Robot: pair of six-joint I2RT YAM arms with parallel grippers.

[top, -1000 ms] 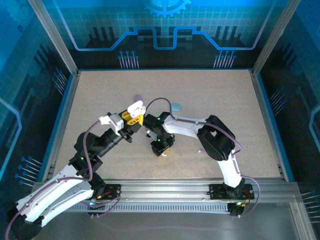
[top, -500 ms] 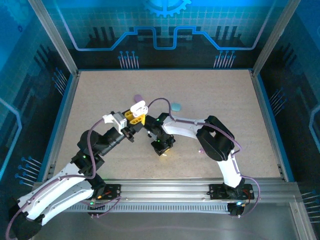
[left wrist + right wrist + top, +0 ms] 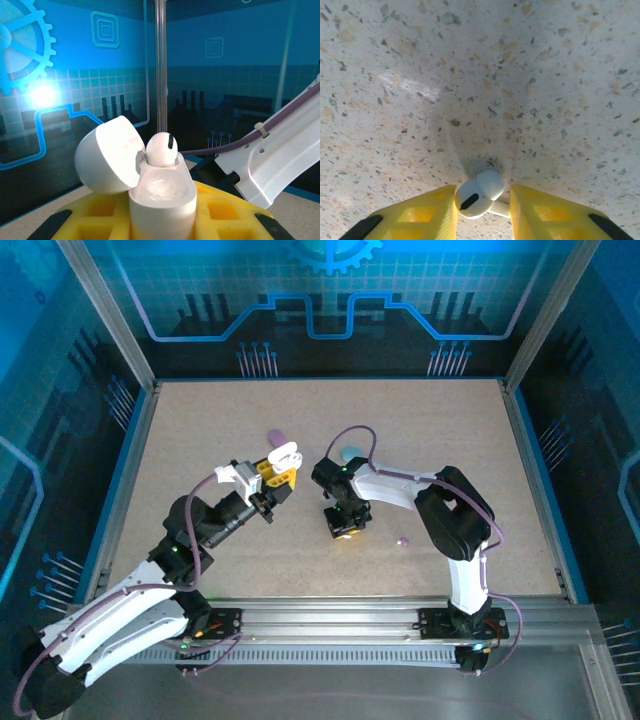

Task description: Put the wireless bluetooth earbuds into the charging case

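Speckled tabletop (image 3: pixel 530 75) spreads beneath your right pincer (image 3: pixel 482 196). Its yellow fingers (image 3: pixel 427 210) are partly open around a white earbud (image 3: pixel 479 192) at the bottom centre of the right wrist view. The bud lies loose between them, with the stem seeming to angle toward the right-hand finger. Its shadow on the surface suggests it rests there.

Treat it as almost weightless, hard and glossy. It will likely squirt out of a loose squeeze and twist under an off-centre one. Hold it across the bulb, never the thin stem, and leave the stem free to go in first.

Your left pincer (image 3: pixel 162 220) is closed most of the way on the charging case (image 3: pixel 162 200), low centre in the left wrist view. The case stands upright with its lid (image 3: pixel 107 160) swung open to the left. A second earbud (image 3: pixel 161 149) stands in the far socket, and the near socket (image 3: pixel 161 182) looks empty. The case is stiff and smooth. I'd judge the lid hinge its weak point, so a sideways knock there is the risk.

Further out, seen from above, both pincers sit near each other at mid-frame. A small purple thing (image 3: pixel 403 539) lies loose just right of the right pincer.
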